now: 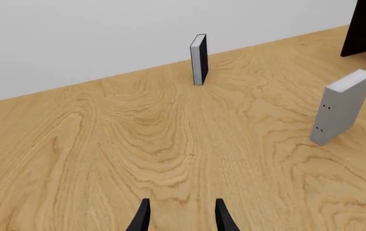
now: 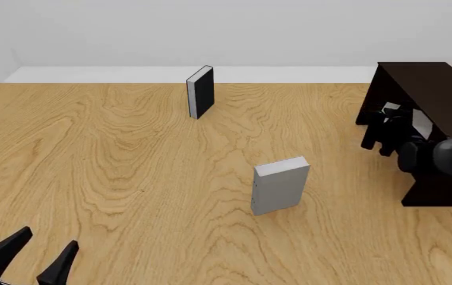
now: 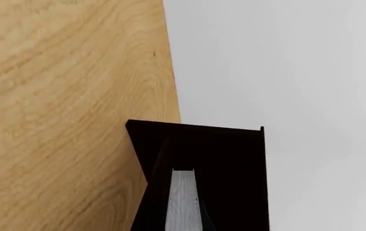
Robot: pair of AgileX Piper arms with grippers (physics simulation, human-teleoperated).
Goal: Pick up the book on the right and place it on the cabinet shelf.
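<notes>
A large boxy cabinet of very dark brown, almost black wood (image 2: 436,89) stands at the right end of the light wood-grain counter (image 2: 114,160), close to the far edge. The right gripper (image 2: 380,133) is at that cabinet's open side, its dark fingers and wrist overlapping the shadowed interior in the front view. In the right wrist view, the thin light-grey hardcover book with white page edges (image 3: 183,202) shows as a narrow pale strip pinched between the two dark jaws, which are closed narrowly on it, with the cabinet's dark panels directly behind. The book is therefore off the counter and at the cabinet. Whether it rests on the cabinet shelf cannot be told, because the inside is too dark. Near the middle of the counter a chunkier grey book with a white top edge (image 2: 281,185) stands upright on its end, well apart from the cabinet. Farther back, near the counter's far edge, a black-covered book with white page edges (image 2: 200,92) also stands upright, alone. The left gripper (image 2: 28,258) sits low at the near left corner of the front view, well apart from both standing books. Its two black jaws are spread wide and hold nothing, with bare wood showing between them in the left wrist view. That same view takes in both upright books and a corner of the dark cabinet.
</notes>
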